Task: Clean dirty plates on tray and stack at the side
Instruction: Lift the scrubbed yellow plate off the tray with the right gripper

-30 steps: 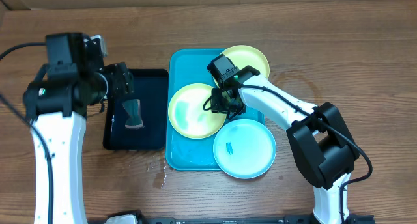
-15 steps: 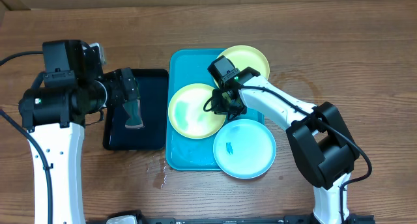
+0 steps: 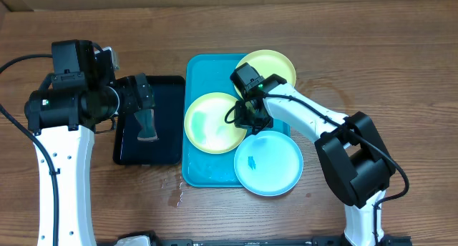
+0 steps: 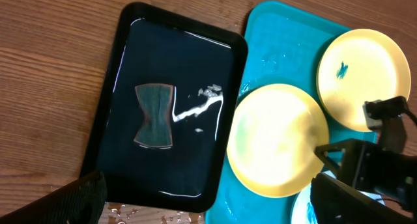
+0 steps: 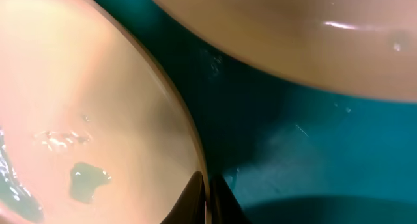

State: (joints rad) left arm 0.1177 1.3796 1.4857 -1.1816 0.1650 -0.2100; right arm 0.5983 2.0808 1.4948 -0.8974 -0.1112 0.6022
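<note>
Since a second ago the left gripper [image 3: 141,99] has spread its jaws wide above the black tray [image 3: 169,89] and sponge [image 3: 147,124]. The right gripper [image 3: 250,121] has pinched shut on the middle plate [image 3: 209,124] at its 3 o'clock rim, at the centre of the turquoise tray [image 3: 197,71].

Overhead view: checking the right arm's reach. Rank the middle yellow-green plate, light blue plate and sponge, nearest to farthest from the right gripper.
1. The middle yellow-green plate: its right rim is pinched in the right gripper.
2. The light blue plate: close by, nearer the robot.
3. The sponge: far left, on the black tray.
</note>
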